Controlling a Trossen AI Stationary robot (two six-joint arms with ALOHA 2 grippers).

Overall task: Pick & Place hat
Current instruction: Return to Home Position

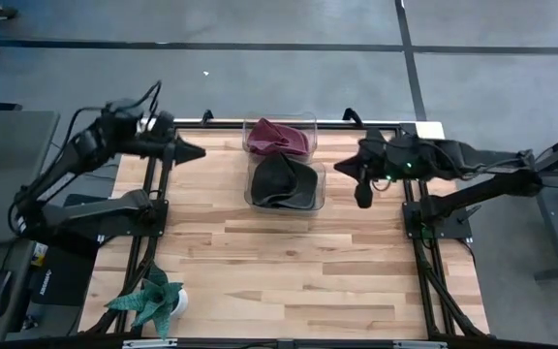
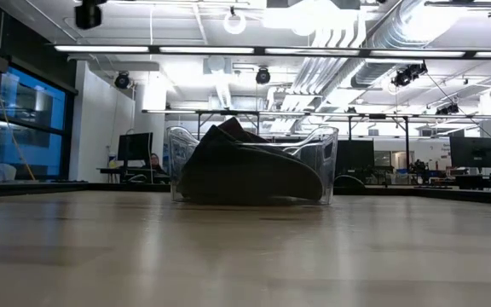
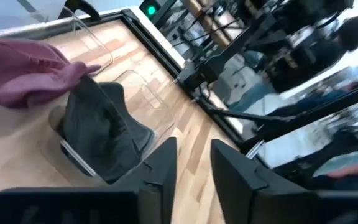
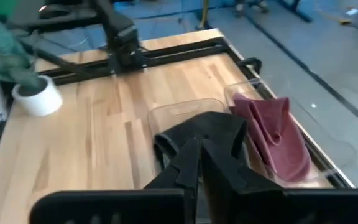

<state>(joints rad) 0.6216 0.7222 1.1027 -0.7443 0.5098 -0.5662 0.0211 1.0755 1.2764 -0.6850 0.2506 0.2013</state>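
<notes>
The red cap (image 1: 279, 136) lies in the far bin (image 1: 313, 120), the black cap (image 1: 281, 182) in the near bin (image 1: 321, 180). My left end effector (image 3: 193, 149) is slightly parted and empty; the right end effector (image 4: 197, 149) is pinched closed, also empty. I'd retract both slowly, clear of the bin walls.

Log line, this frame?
dark red cap: in top bin | black cap: in bottom bin | left gripper: open, left of bins | right gripper: shut, right of bins
</notes>
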